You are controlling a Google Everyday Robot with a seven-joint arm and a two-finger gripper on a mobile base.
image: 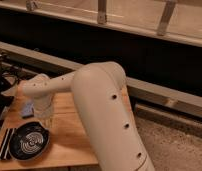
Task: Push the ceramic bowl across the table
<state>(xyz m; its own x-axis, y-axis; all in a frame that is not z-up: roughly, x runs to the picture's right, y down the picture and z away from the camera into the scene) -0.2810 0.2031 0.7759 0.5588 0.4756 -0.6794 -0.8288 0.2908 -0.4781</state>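
Note:
The ceramic bowl point(29, 142) is glossy black with pale rings inside. It sits near the front left corner of the wooden table point(74, 137). My gripper point(45, 121) hangs from the white wrist point(40, 92) and points down, right at the bowl's back right rim. I cannot tell whether it touches the rim. My big white arm point(104, 100) reaches in from the right and hides the table's right part.
A black rectangular case point(5, 143) lies just left of the bowl at the table's left edge. A small blue thing point(27, 108) lies behind the bowl, left of the wrist. Dark cables and gear point(3, 87) stand beyond the left edge.

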